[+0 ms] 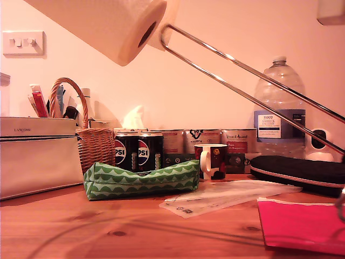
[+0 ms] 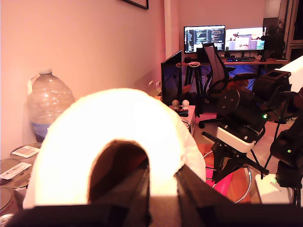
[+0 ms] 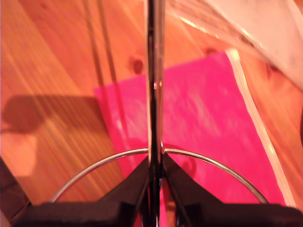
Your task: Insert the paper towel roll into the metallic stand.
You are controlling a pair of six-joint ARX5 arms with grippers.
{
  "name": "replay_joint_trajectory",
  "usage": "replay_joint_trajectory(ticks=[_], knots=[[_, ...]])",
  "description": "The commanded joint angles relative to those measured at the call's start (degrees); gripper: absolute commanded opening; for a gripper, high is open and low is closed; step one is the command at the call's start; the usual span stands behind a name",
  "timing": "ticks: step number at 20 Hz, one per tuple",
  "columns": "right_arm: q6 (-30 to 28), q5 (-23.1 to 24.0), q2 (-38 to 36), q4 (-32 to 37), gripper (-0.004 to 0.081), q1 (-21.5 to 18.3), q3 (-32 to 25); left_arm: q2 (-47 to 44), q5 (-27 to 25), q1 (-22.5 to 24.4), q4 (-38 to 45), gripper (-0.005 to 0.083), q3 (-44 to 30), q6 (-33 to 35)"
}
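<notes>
Exterior view: paper towel roll (image 1: 110, 27) held high above the worktop (image 1: 108, 226), its core facing the tip of the metallic stand (image 1: 242, 81), which slants up from the exterior view's right.

First wrist view: my first end effector (image 2: 158, 189) grips the roll (image 2: 118, 137) through its core.

Second wrist view: my second end effector (image 3: 155, 177) is clenched on the stand (image 3: 155, 85) at its ring base, above a pink sheet (image 3: 199, 123).

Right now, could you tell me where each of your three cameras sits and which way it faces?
Exterior view: low at table height, facing the wall; the paper towel roll meets the tilted metallic stand overhead; no arm shows.
First wrist view: on my first tool, looking past the roll toward a far desk; its dark fingers show.
Second wrist view: on my second tool, looking down the stand at the pink sheet.
Shared: exterior and first wrist views both show the water bottle.
</notes>
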Motion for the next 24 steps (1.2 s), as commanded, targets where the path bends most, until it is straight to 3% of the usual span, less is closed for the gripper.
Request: replay_joint_trajectory(ticks=[1, 17, 24], knots=[[0.50, -0.44, -0.09, 1.70, -0.0013, 0.85, -0.55, -0.37, 2.64, -0.96, -0.24, -0.0023, 0.98, 0.52], [0.92, -1.03, -0.20, 8.46, -0.0013, 8.76, -0.07, 0.70, 1.92, -6.08, -2.32, -0.0023, 0.98, 0.55], [2.03, -1.01, -0.22, 14.67, -0.0013, 11.47, 1.36, 3.52, 1.95, -8.04, -2.93, -0.0023, 0.98, 0.59]])
